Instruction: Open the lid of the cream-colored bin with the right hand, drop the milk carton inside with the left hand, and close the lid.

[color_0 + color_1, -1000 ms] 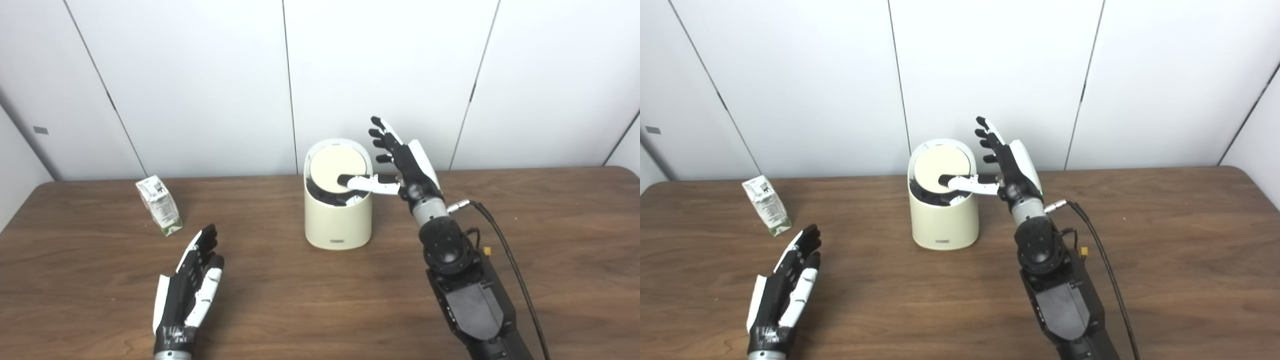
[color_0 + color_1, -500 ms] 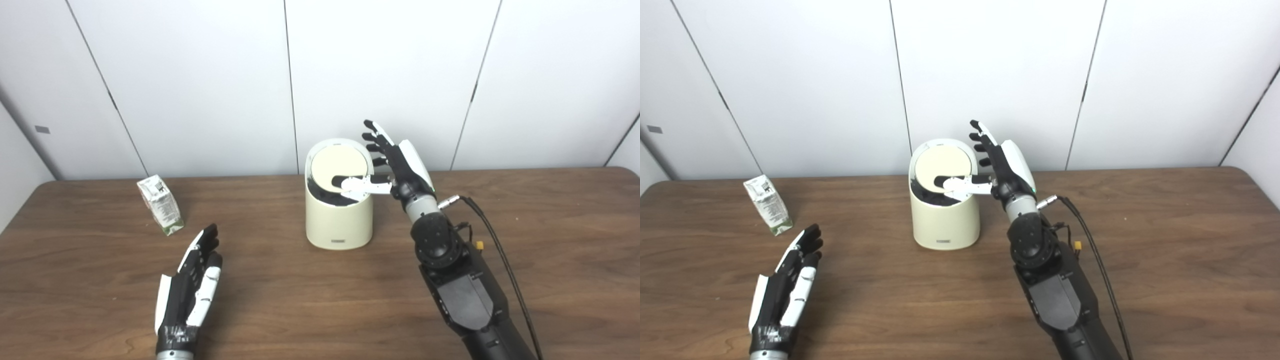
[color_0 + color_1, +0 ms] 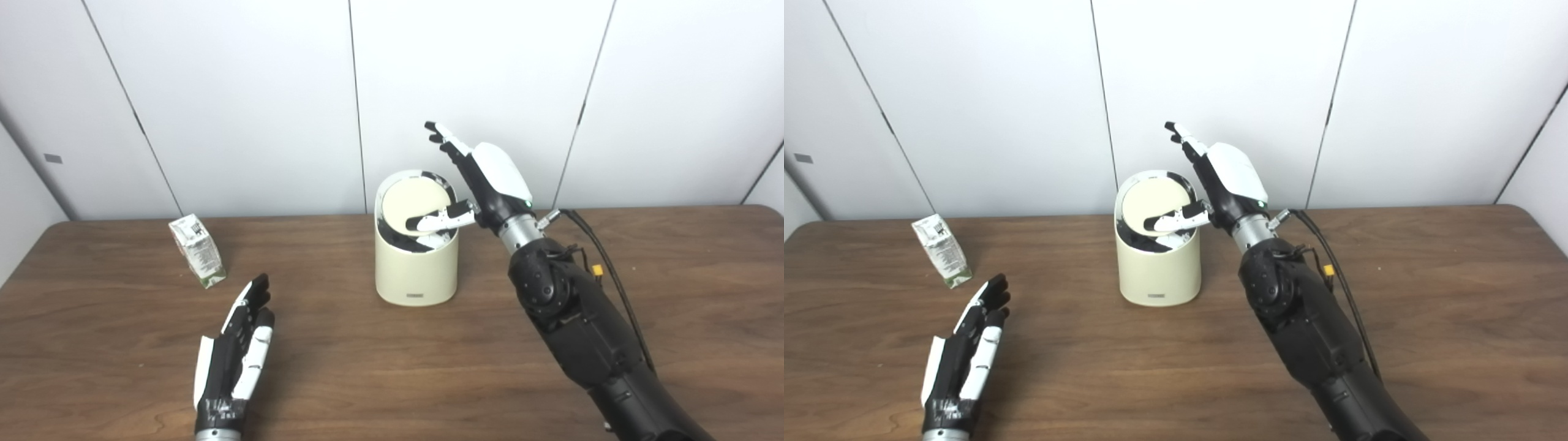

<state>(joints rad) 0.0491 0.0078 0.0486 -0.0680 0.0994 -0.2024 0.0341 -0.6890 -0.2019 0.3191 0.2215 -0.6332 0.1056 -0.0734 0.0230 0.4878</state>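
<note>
At the left of the frame we see the milk carton (image 3: 196,250) standing slightly tilted on the brown counter (image 3: 367,367), untouched and well apart from the bin. Below and to its right, in the lower left, our left hand (image 3: 233,361) lies low over the counter with its fingers (image 3: 252,301) extended, a little apart, pointing toward the top of the frame and holding nothing. At the centre stands the cream-colored bin (image 3: 416,269), upright on the counter. Its round lid (image 3: 416,203) is shut, and dark reflections of the arm and hand show in the shiny ring around it, along the lower front edge and at the upper right rim. Right of centre, our right hand (image 3: 1228,177) reaches in beside and above the bin: its thumb (image 3: 1173,220) rests on the lower right part of the lid, while its fingers (image 3: 1185,136) are stretched out straight toward the upper part of the frame, close together, clear of the lid and grasping nothing.
</note>
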